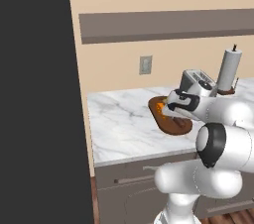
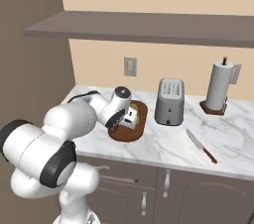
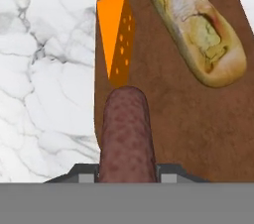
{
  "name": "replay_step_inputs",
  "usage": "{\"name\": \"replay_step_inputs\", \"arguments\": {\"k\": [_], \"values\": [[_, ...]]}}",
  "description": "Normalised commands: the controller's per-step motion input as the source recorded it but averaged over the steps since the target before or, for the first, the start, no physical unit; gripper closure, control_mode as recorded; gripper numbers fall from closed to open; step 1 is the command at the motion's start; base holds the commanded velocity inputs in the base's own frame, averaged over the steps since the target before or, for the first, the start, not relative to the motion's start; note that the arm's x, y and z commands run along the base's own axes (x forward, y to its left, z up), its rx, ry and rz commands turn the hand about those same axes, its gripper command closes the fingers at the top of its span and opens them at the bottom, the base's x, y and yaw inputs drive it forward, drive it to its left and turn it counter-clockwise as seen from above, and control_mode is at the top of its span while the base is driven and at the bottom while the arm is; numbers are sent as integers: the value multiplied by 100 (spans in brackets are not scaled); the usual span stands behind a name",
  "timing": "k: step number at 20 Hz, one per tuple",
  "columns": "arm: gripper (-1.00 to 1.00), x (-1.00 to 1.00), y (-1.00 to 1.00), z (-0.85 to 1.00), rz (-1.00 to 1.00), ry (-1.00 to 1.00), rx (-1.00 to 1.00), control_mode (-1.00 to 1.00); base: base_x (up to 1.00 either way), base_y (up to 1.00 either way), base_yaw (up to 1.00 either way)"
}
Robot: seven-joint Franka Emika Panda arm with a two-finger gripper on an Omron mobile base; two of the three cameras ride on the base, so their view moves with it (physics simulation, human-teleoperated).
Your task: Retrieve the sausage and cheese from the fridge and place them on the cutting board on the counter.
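A white marble counter (image 2: pixel 233 139) carries the cutting board (image 3: pixel 208 119) beneath a brown wall shelf (image 2: pixel 149 25). The pincer (image 3: pixel 128 171) pinches the sausage (image 3: pixel 125 134) above the board, close to the cheese (image 3: pixel 115 34).

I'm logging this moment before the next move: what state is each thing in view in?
sausage: gripped in the hand, over the board.
hand: shut on the sausage.
cheese: lying on the board, near its edge.
cutting board: flat on the counter.
sandwich: lying on the board.
toaster: upright, slots empty.
knife: lying flat on the counter.
paper towel roll: upright on its holder.
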Motion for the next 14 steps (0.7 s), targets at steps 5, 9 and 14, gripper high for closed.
{"name": "replay_step_inputs", "arguments": {"k": [5,9,14], "values": [[100,-5,-20,-5,0,5,0,-100,0,0,0],[100,-11,-15,-4,0,0,0,-100,0,0,0],[100,3,0,-12,0,0,0,-100,0,0,0]]}}
